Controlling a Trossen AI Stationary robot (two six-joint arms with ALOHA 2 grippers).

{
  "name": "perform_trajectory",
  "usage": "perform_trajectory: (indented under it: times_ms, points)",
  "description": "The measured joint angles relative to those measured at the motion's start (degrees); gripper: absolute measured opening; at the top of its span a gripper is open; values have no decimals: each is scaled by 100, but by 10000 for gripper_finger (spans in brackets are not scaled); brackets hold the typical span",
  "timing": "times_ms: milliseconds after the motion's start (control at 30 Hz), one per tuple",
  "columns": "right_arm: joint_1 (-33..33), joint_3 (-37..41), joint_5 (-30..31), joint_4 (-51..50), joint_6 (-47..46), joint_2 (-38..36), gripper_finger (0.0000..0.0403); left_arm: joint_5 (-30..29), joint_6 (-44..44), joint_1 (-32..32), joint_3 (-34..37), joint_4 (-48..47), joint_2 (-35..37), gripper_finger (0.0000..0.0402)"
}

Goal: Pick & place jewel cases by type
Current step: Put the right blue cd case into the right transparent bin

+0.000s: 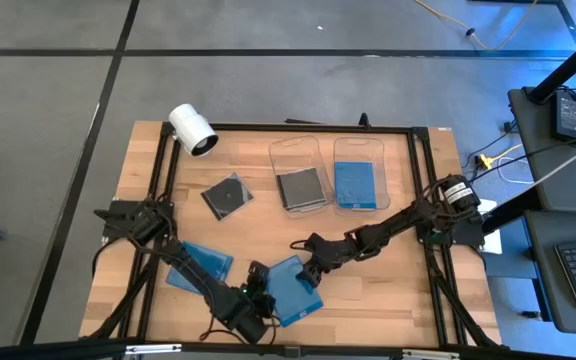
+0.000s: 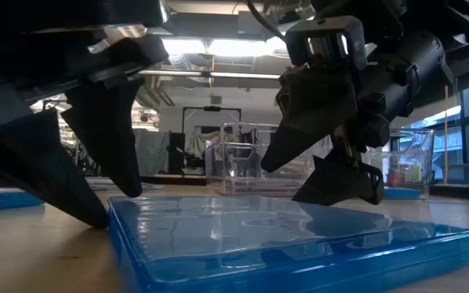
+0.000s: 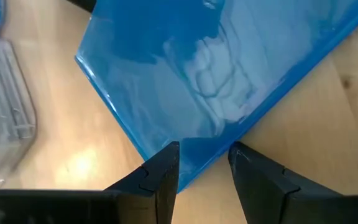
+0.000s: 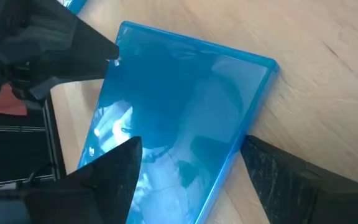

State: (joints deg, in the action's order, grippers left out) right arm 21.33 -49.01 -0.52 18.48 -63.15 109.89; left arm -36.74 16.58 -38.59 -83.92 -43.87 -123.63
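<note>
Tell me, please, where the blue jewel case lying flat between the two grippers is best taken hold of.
Probably by its thin edges from above. The blue jewel case lies flat on the table, so only its rim offers purchase. The right gripper already straddles one end with open fingers; the left gripper brackets a corner, a less secure spot.

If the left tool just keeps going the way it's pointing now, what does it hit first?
Most likely the blue jewel case lying flat on the table. The left tool is open, its fingers straddling the case's near corner, so going on would slide it further onto that case. The right tool, also open, straddles the opposite side.
</note>
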Motion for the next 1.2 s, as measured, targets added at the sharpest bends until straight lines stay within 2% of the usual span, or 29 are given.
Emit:
perform_trajectory:
  times_ms: [200,433,700,933,1200]
  points:
    - [-99,18,-194,330,225,68,268,285,4,249,-4,130,-12,137]
    - [-129,26,-802,1263,485,111,251,-102,20,361,2,344,-37,131]
    - [-140,7,-751,522,651,82,211,-37,-177,355,0,322,-33,130]
    - [-177,4,-870,420,938,80,173,-128,-457,276,8,216,-3,129]
    - [-186,8,-938,463,1078,78,151,-909,-542,44,20,-490,323,129]
